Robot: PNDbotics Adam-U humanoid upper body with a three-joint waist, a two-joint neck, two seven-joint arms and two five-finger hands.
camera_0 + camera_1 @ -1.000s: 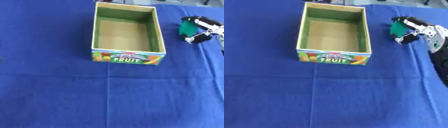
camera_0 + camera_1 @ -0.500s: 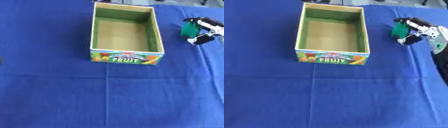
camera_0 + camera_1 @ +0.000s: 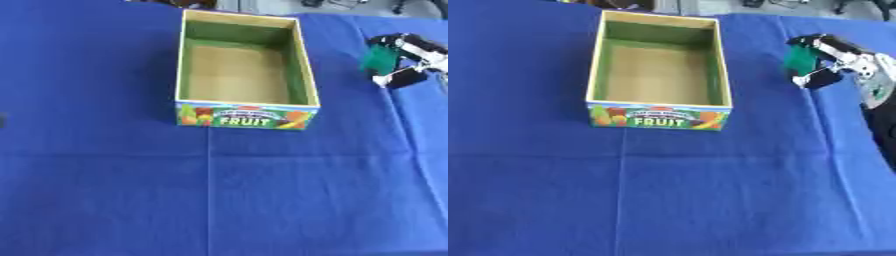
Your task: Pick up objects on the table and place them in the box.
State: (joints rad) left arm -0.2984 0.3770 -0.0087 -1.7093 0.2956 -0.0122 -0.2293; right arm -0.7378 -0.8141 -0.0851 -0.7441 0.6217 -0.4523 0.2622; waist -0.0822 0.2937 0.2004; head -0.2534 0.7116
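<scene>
Head stereo pair, looking down, sharing box [image 3: 243, 75], table [image 3: 105, 190]

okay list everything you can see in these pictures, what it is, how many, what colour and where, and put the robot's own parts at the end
box: one, open-topped cardboard, green inner walls, tan floor, FRUIT printed on the near side; stands upper middle of the table, nothing showing inside.
green object: one, green, kind unclear; at the right, beside the box, in the right hand's fingers.
tablecloth: one, blue, creased, covers the whole table.
right hand: one, black and silver, comes in from the right edge, fingers curled round the green object, to the right of the box.
left hand: not in view.
</scene>
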